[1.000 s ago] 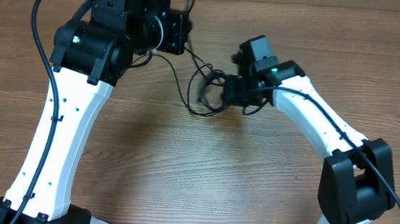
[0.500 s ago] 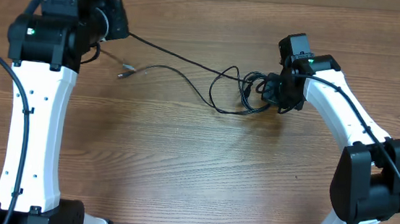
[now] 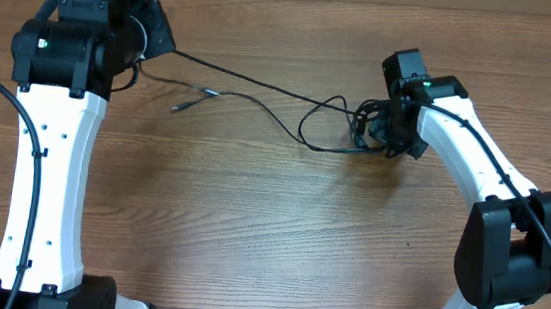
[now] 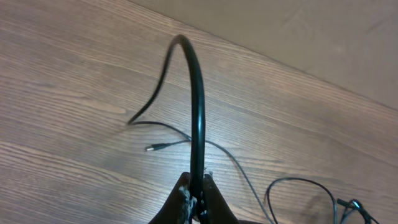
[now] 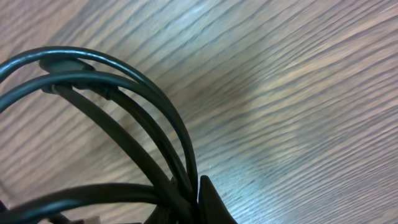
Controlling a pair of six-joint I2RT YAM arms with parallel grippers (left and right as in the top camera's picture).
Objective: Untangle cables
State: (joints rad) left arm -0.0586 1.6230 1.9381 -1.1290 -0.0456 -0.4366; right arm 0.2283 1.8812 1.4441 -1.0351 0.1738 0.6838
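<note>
**A:** So, what's changed across the counter point(image 3: 249, 232)?

**B:** The left gripper point(image 3: 156, 36) and right gripper point(image 3: 389, 136) have pulled wide apart. The cables point(image 3: 262, 83) now stretch from upper left to right of centre. One strand runs nearly straight, so I'd judge it's coming free.

**A:** And the knot?

**B:** The tangle point(image 3: 363, 122) is smaller and sits at the right gripper, which seems clenched on it. The left gripper is pinched tight on one strand. A loose plug point(image 3: 175, 109) lies on the wood at upper left.
</note>
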